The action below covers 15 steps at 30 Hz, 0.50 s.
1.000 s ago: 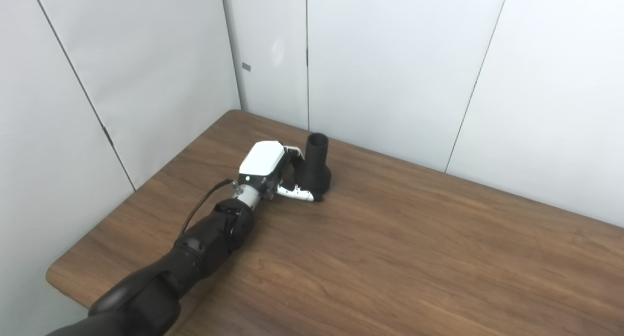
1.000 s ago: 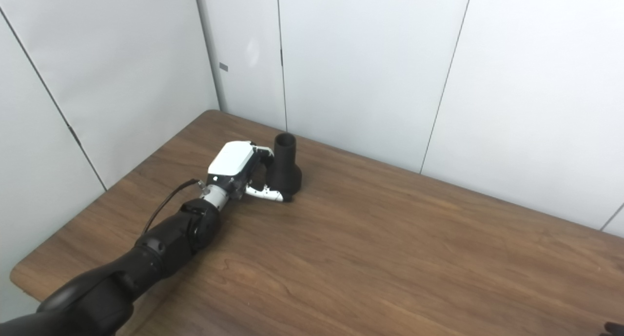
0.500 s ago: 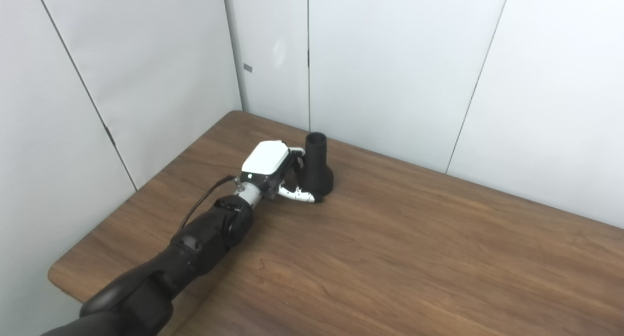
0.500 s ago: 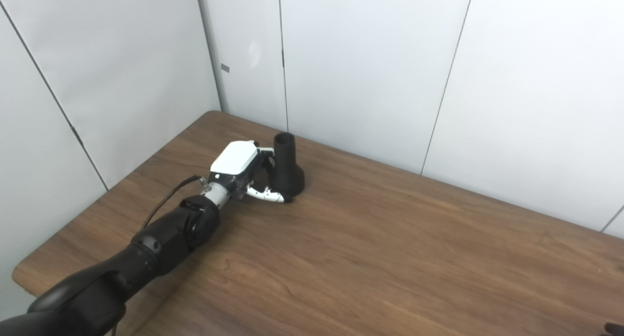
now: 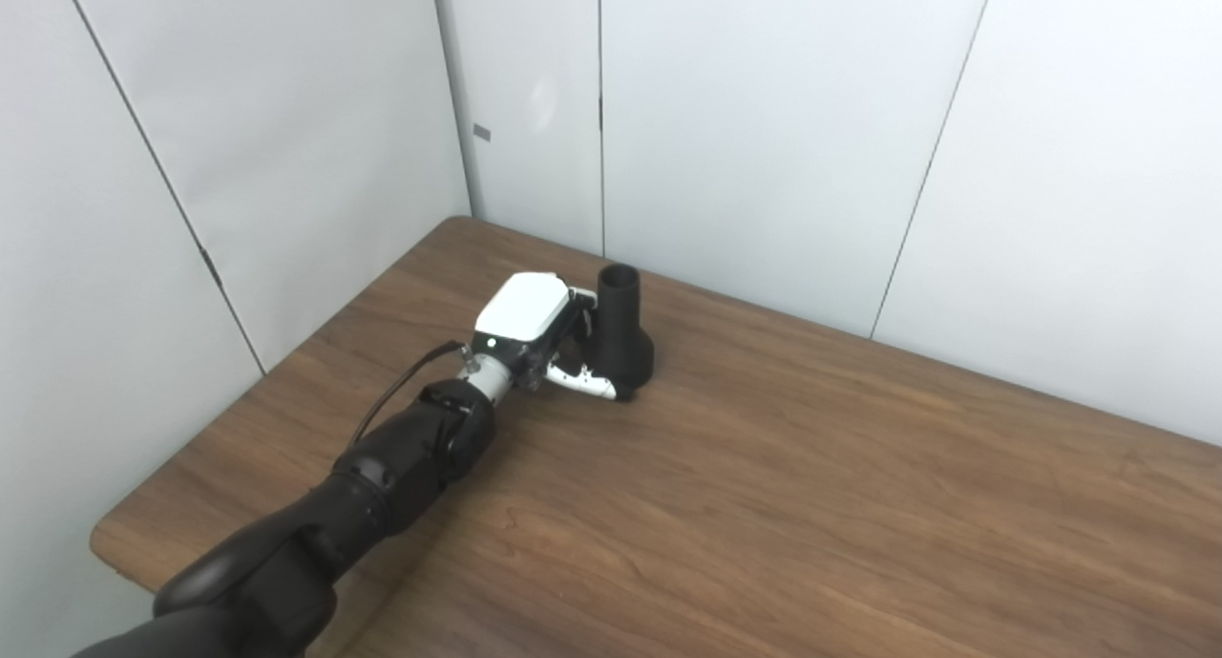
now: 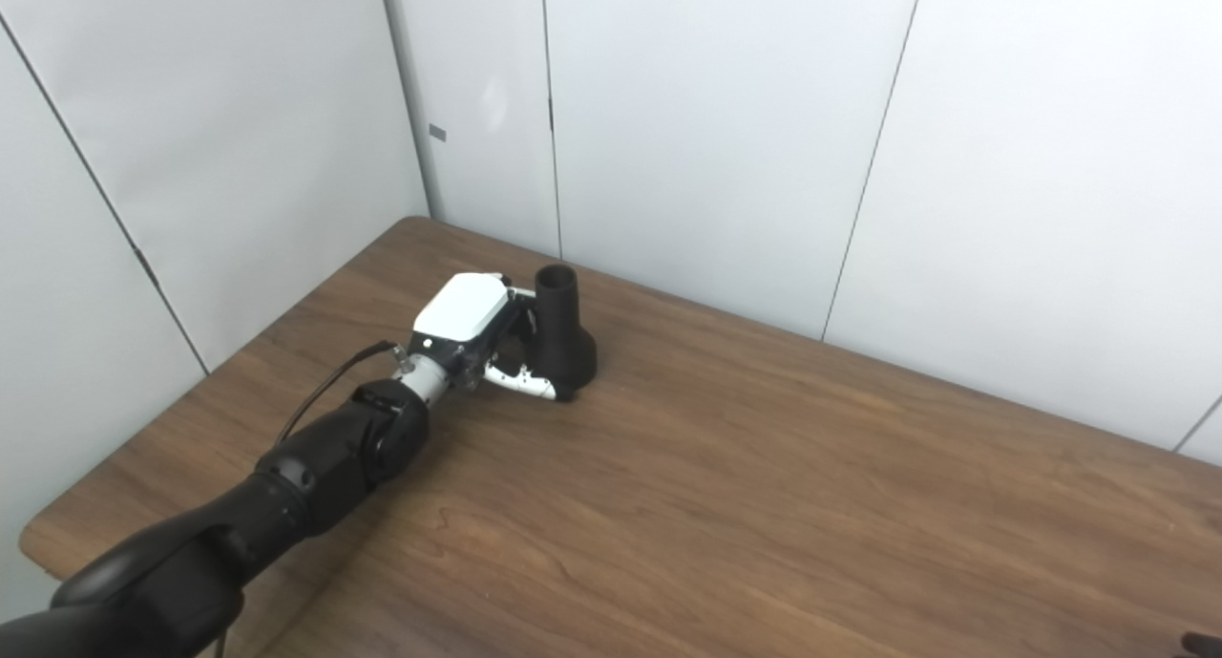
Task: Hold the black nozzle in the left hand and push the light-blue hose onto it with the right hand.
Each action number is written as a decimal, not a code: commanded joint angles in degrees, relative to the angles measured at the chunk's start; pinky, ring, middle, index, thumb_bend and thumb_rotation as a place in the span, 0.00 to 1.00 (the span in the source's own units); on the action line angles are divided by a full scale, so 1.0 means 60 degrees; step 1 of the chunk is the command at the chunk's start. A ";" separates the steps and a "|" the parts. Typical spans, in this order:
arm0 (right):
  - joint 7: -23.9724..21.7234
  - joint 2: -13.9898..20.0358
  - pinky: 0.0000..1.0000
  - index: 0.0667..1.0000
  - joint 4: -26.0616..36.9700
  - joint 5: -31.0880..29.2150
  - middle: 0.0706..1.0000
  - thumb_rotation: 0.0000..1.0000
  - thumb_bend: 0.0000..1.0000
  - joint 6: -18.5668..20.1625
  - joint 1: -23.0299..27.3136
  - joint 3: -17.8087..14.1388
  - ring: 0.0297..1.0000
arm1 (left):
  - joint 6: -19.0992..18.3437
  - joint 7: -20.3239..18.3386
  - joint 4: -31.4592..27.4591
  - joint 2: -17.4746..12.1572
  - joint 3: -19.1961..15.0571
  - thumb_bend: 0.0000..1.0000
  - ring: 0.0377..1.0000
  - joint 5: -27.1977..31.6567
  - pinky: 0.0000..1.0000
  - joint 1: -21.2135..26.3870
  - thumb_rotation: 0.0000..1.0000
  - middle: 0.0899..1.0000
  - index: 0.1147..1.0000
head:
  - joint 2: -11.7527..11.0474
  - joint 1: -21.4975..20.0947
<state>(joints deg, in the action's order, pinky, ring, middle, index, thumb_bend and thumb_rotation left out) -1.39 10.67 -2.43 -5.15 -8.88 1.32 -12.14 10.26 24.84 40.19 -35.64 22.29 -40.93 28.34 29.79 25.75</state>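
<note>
My left robot hand (image 5: 535,338) is out at the far left part of the bench (image 5: 764,505), white back turned up, arm reaching in from the lower left. Right against its front stands the black nozzle (image 5: 622,338), upright, wide base down on the wood and the narrow open mouth pointing up; from here I can see only darkness inside that mouth, so what it holds, if anything, I cannot tell. My thumb (image 5: 584,383) lies low along the near side of the nozzle's base, touching it, and my fingers (image 6: 523,307) curl in toward the neck on the far side. They look wrapped about it, yet the nozzle's base sits flat on the bench, and whether the grip is truly clamped or only resting against it I cannot tell from these views. A dark cable (image 5: 396,400) loops off my wrist just behind the robot hand. Beyond the nozzle, pale wall panels (image 5: 764,133) rise close behind the bench edge. A sliver of something dark shows at the bottom right corner of the right eye view; too little to name.
</note>
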 commanded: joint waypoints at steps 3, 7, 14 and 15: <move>0.0071 -0.0073 0.41 0.45 -0.0086 -0.0122 0.54 0.18 0.50 -0.0288 0.0035 -0.0024 0.52 | 0.0500 -0.0237 0.0228 0.0163 0.0368 0.50 0.47 -0.0278 0.77 -0.0414 0.00 0.40 0.43 | 0.0006 -0.0019; 0.0150 -0.0078 0.40 0.45 -0.0129 0.0067 0.54 0.18 0.50 -0.0337 0.0048 0.0016 0.52 | 0.0728 -0.0206 0.0248 0.0270 0.0384 0.50 0.46 -0.0197 0.75 -0.0393 0.00 0.39 0.43 | 0.0006 -0.0119; 0.0251 -0.0188 0.39 0.45 0.0200 0.0078 0.53 0.18 0.50 -0.0156 0.0004 0.0063 0.51 | 0.1124 -0.0328 -0.1015 0.0163 0.0706 0.50 0.46 -0.0521 0.74 -0.0690 0.00 0.39 0.43 | 0.0145 -0.0532; 0.0262 -0.0202 0.39 0.45 0.0259 0.0052 0.53 0.18 0.50 -0.0182 0.0000 0.0052 0.51 | 0.1000 -0.0481 -0.1384 0.0165 0.0706 0.50 0.46 -0.0508 0.72 -0.0782 0.00 0.40 0.43 | 0.0191 -0.0632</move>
<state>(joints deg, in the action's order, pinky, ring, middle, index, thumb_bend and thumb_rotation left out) -0.17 10.37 -2.04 -4.20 -8.82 1.20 -12.09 13.93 25.60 33.97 -36.13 23.90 -41.47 25.45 30.93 21.89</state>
